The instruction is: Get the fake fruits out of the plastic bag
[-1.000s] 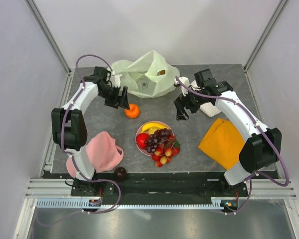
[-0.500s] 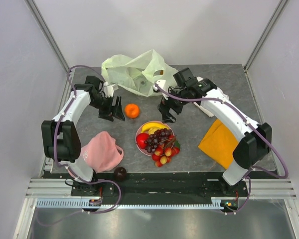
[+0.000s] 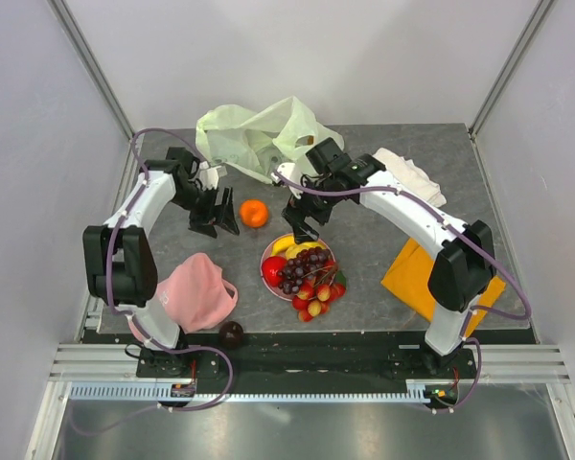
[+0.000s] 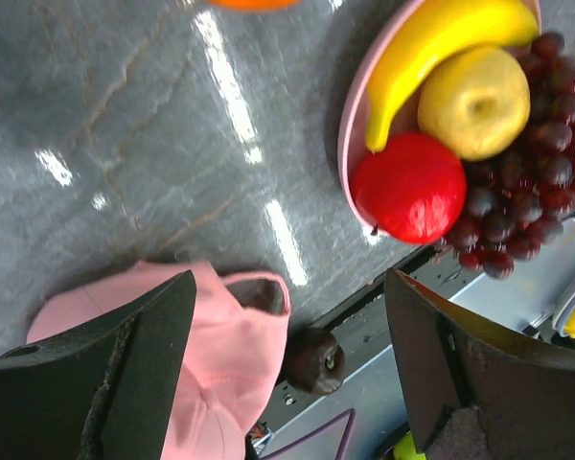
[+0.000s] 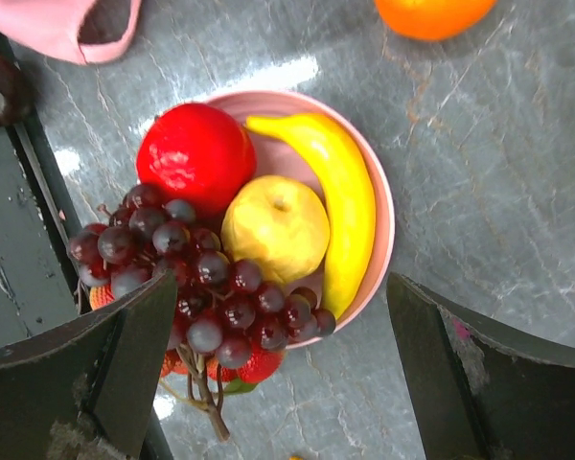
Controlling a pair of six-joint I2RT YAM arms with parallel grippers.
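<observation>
Lowest in the top view, the plum [image 3: 231, 333] rests on the black rail [image 3: 364, 342] at the table's near edge, and we judge that a nudge could roll it off. Just above it in the frame, the heaped plate [image 5: 268, 151] could shed its grapes [image 3: 302, 264] if the right gripper [image 3: 301, 230] dips into them. That arm arches over the plate, claw wide and empty. The left gripper [image 3: 222, 222], also wide and empty, hangs just left of the orange [image 3: 254, 213]. The plastic bag [image 3: 244, 139] lies slack at upper centre.
</observation>
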